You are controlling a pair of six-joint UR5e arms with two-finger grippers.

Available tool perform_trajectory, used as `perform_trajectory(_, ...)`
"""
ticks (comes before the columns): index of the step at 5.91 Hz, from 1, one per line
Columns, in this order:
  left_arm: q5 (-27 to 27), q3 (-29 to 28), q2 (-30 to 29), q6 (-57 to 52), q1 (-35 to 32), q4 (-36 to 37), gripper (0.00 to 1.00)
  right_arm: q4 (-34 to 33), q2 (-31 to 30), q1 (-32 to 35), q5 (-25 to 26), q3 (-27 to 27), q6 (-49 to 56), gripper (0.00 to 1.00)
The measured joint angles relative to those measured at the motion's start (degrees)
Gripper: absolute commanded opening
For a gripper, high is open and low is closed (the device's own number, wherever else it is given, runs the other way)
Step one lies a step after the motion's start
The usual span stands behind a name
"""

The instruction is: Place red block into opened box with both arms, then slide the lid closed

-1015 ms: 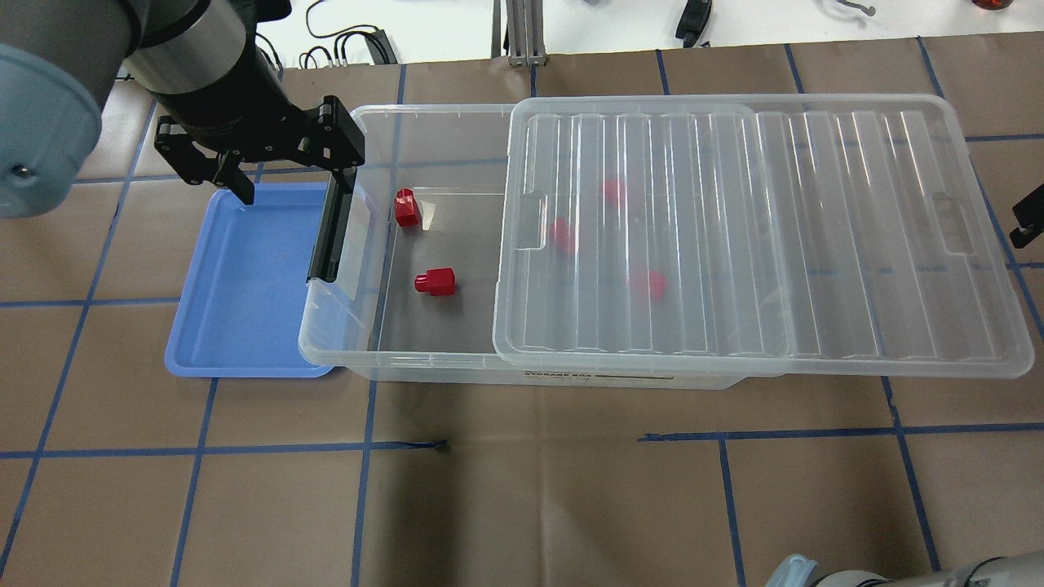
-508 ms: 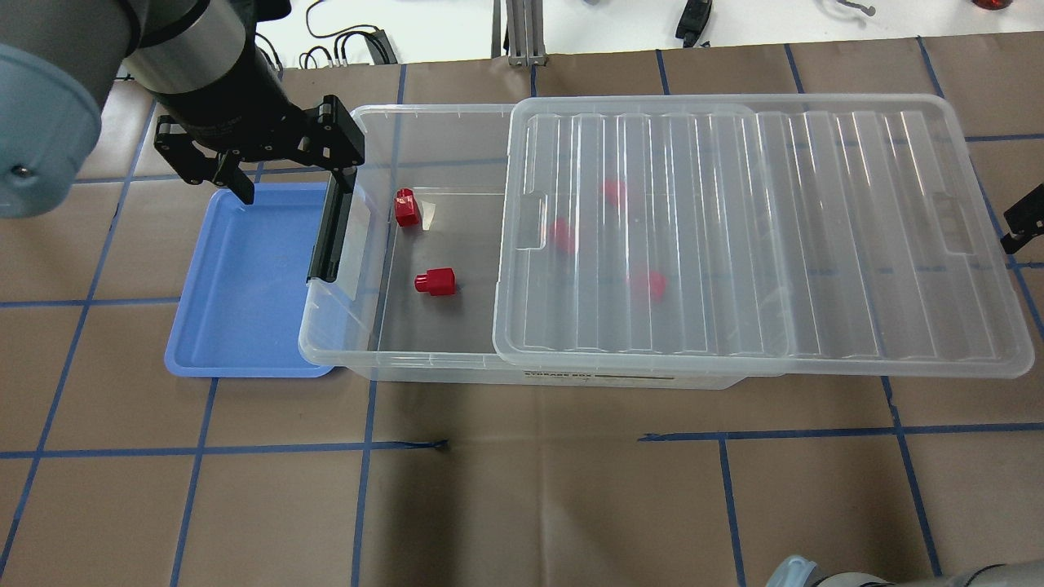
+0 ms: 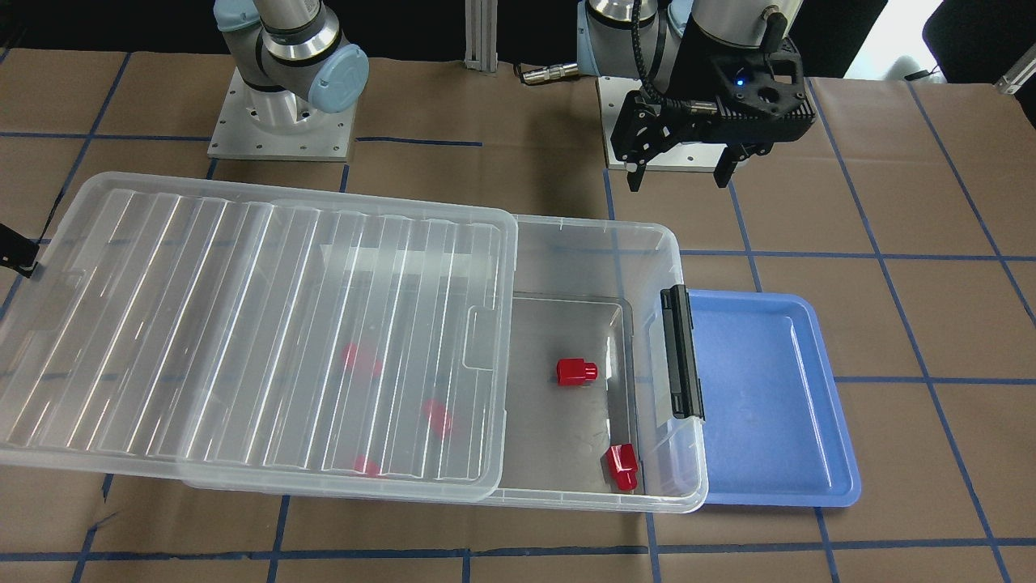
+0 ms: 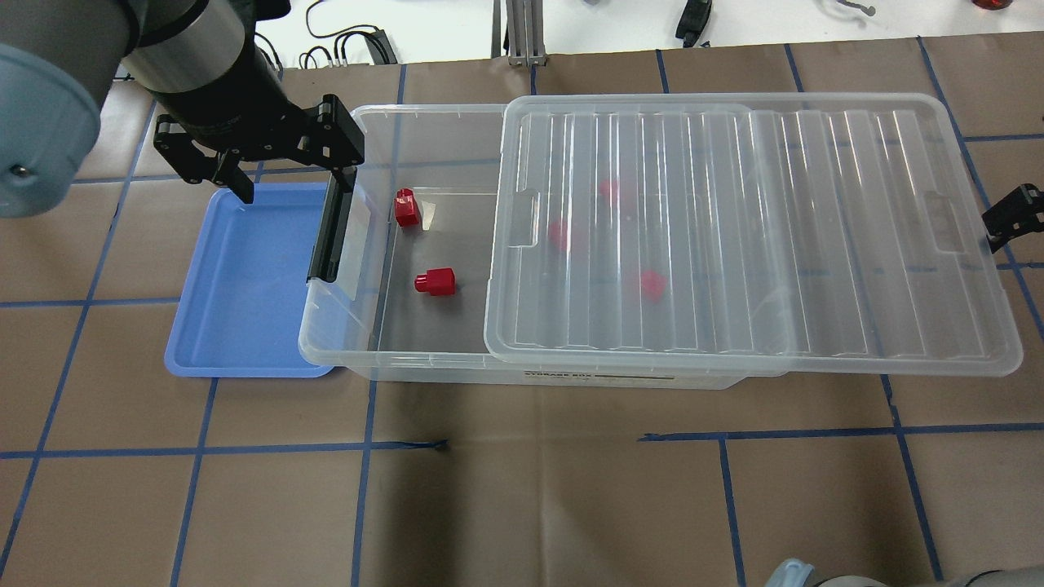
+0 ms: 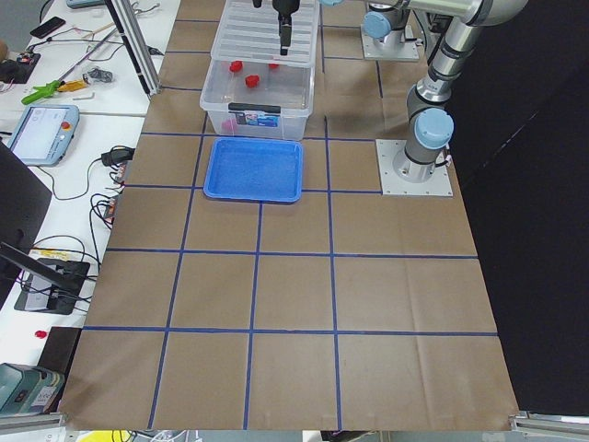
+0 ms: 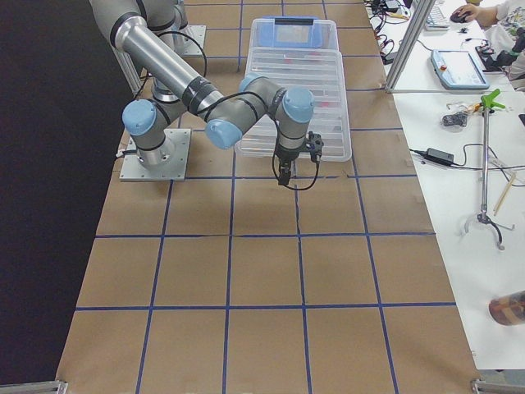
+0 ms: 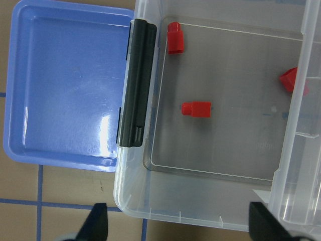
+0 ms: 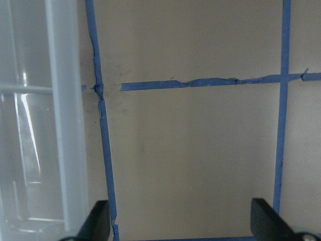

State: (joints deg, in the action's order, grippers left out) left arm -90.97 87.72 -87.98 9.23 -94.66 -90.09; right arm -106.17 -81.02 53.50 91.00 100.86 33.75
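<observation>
Left hand [image 4: 289, 175] spread wide, empty, above latch [image 4: 330, 232] at 9 o'clock end of box [image 4: 432, 108]. Right hand [image 4: 1011, 218] also wide, at 3 o'clock edge of lid [image 4: 734, 236]. Lid partly covers box. Red block [image 4: 435, 281] on box floor, uncovered part; second block [image 4: 405, 206] at its 11 o'clock.

L arm [image 4: 196, 49] hovers, jaws wide; R arm [image 6: 189, 82] low, jaws wide.
</observation>
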Motion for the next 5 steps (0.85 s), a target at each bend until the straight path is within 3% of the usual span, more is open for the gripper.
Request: perform_trajectory(5,0.0,0.0,0.0,0.1,0.0,0.1,0.98,0.1,-1.3,5.2,-0.6,0.4,-6.8,1.0)
